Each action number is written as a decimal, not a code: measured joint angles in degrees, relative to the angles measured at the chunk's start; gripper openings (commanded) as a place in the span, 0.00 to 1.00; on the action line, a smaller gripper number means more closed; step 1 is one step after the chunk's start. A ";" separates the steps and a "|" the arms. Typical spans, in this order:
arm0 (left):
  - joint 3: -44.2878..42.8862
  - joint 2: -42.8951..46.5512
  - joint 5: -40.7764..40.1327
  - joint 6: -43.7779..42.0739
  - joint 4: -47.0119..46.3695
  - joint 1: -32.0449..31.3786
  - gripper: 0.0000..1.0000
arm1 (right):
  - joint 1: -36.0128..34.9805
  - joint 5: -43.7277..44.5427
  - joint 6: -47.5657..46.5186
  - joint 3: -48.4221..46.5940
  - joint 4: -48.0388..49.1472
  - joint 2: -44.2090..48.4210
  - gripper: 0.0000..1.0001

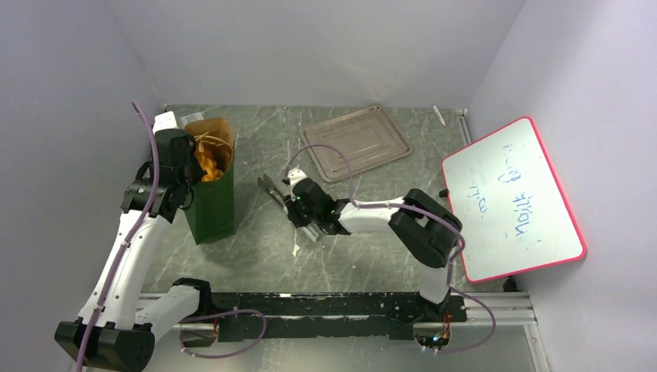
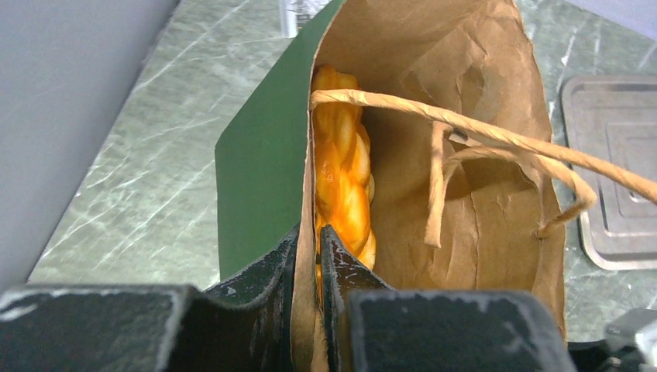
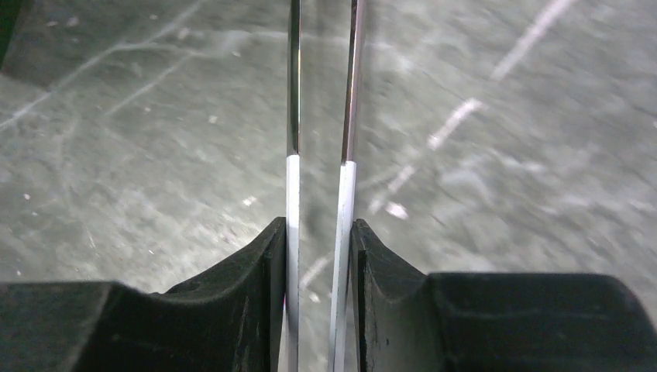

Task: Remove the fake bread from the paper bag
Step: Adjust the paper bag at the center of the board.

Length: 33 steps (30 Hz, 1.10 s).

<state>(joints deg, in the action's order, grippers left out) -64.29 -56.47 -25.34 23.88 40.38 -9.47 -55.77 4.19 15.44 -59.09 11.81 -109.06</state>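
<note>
One bag (image 1: 211, 203) is counted by the table's (image 1: 256, 256) left edge. One braided bread (image 2: 341, 178) is seen in it; whether more lie there cannot be told. One tray (image 1: 356, 143), one whiteboard (image 1: 511, 201) and one pair of tongs (image 3: 293, 201) are counted.

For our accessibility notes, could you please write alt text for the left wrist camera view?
The left gripper pinches the wall of an open green paper bag. Inside, an orange braided bread piece stands against that wall, tan cord handles cross the opening, and a grey tray lies at the right edge on the table.
</note>
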 measured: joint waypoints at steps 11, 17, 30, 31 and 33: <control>1.92 -4.96 9.46 -9.03 -8.20 -1.09 0.07 | 1.75 7.63 4.04 7.39 -12.59 15.37 0.19; -0.70 -14.73 8.87 -14.03 -9.68 -11.04 0.07 | 2.93 11.89 6.10 8.17 -18.18 23.43 0.19; 9.42 -19.21 5.40 -11.65 -13.60 -21.11 0.07 | 3.58 17.16 11.45 8.46 -34.45 39.67 0.17; 10.43 -18.93 5.31 -11.17 -13.88 -21.40 0.07 | 3.56 16.94 11.69 8.41 -35.26 40.72 0.17; 12.70 -18.01 4.81 -9.81 -14.69 -21.97 0.07 | 3.30 16.06 11.98 8.22 -36.76 42.53 0.17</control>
<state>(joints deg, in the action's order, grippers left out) -51.59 -74.48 -20.53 14.06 25.69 -31.44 -52.47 20.25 27.42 -50.87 -24.95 -66.52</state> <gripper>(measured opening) 0.071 0.305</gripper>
